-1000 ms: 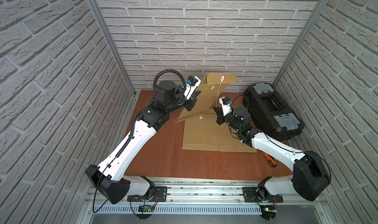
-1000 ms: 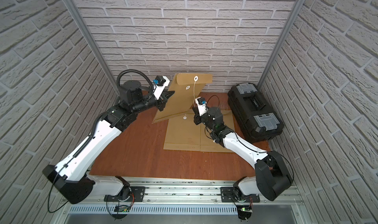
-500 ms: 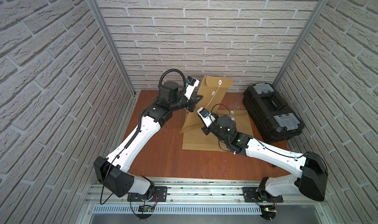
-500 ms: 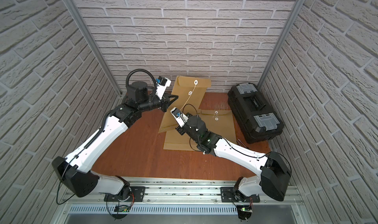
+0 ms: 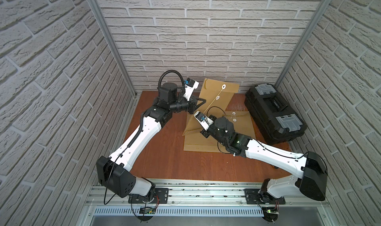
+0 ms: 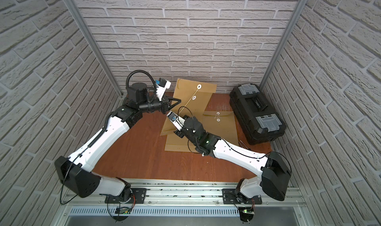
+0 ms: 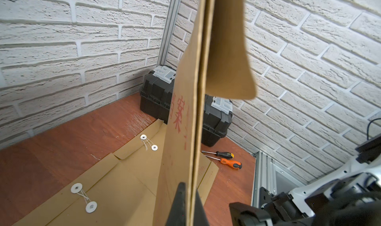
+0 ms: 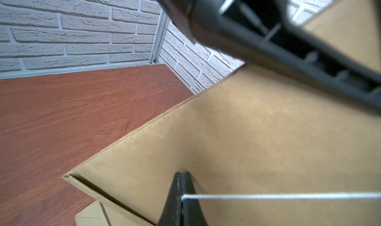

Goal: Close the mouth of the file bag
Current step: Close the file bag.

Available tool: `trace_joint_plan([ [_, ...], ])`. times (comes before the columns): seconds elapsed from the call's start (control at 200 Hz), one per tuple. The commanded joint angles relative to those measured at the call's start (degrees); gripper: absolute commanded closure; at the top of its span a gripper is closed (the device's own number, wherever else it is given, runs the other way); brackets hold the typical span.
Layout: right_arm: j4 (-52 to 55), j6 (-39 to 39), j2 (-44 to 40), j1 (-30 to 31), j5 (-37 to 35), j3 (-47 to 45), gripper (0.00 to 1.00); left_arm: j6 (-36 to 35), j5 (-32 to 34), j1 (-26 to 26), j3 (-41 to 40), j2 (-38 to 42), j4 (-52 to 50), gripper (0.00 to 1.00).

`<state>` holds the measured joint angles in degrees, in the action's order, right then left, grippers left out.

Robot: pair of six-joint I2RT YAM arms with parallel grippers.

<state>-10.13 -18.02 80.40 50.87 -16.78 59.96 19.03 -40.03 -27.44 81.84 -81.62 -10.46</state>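
Observation:
A brown paper file bag (image 5: 221, 103) (image 6: 194, 107) stands tilted on one corner at the back of the table, its flap folded over. My left gripper (image 5: 203, 100) (image 7: 189, 185) is shut on its left edge and holds it up. A white string (image 5: 210, 105) (image 8: 268, 196) runs taut from the flap's white disc (image 5: 223, 86) past the lower disc (image 5: 218, 98) down to my right gripper (image 5: 201, 114) (image 8: 181, 174). That gripper is shut on the string's end, in front of the bag's lower left part.
More file bags (image 5: 237, 128) (image 7: 115, 183) lie flat under and beside the raised one. A black toolbox (image 5: 272, 111) stands at the right wall, with two screwdrivers (image 7: 228, 163) on the wooden table (image 5: 165, 152) near it.
My right gripper has swung from the bag's right side across to its lower left, drawing the string taut. The left arm has shifted the bag slightly rightward and more upright.

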Motion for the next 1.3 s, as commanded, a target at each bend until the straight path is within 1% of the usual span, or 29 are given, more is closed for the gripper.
trace_joint_plan([
  [0.0, -0.92, 0.13, -0.36, 0.01, -0.73, 0.74, 0.97, 3.15, -1.67, 0.14, -1.77, 0.39, 7.36, 1.0],
  [0.105, -0.3, 1.39, -0.53, 0.01, -1.14, 0.59, 0.97, 4.17, -0.37, 0.17, -4.59, 1.16, 10.74, 1.0],
  [0.255, 1.27, 5.3, -0.74, -0.16, -1.57, 0.74, 0.97, 4.18, 0.91, 0.19, -6.02, 1.29, 10.99, 1.0],
  [0.325, 1.13, 7.46, -1.26, -0.46, -0.64, 0.17, 0.97, 4.13, 1.36, 0.12, -6.33, 1.48, 10.99, 1.0],
  [0.405, 1.28, 11.52, -1.96, -1.16, 2.45, -0.4, 0.97, 4.21, 1.71, 0.21, -6.37, 1.47, 11.22, 1.0],
  [0.51, 0.68, 18.2, -2.93, -2.54, 10.4, -1.44, 0.97, 4.7, 1.72, 0.23, -6.22, 1.34, 11.55, 1.0],
  [0.585, -1.08, 22.02, -3.81, -3.26, 14.8, -2.77, 0.98, 5.11, 1.71, 0.33, -6.29, 1.21, 11.91, 1.0],
  [0.71, -5.99, 27.47, -5.15, -5.01, 20.38, -6.09, 0.98, 5.97, 1.54, 0.22, -6.43, 1.36, 12.73, 1.0],
  [0.83, -14.12, 33.16, -5.99, -7.61, 25.0, -10.79, 0.98, 6.59, 1.32, 0.24, -6.61, 1.47, 13.09, 1.0],
  [0.98, -18.35, 36.08, -5.95, -8.42, 27.67, -12.33, 0.98, 6.92, 0.88, 0.19, -7.25, 1.96, 13.49, 1.0],
  [1.29, -18.32, 38.67, -2.06, -9.6, 29.62, -10.84, 0.98, 8.04, -1.44, 0.12, -7.59, 2.44, 14.92, 1.0],
])
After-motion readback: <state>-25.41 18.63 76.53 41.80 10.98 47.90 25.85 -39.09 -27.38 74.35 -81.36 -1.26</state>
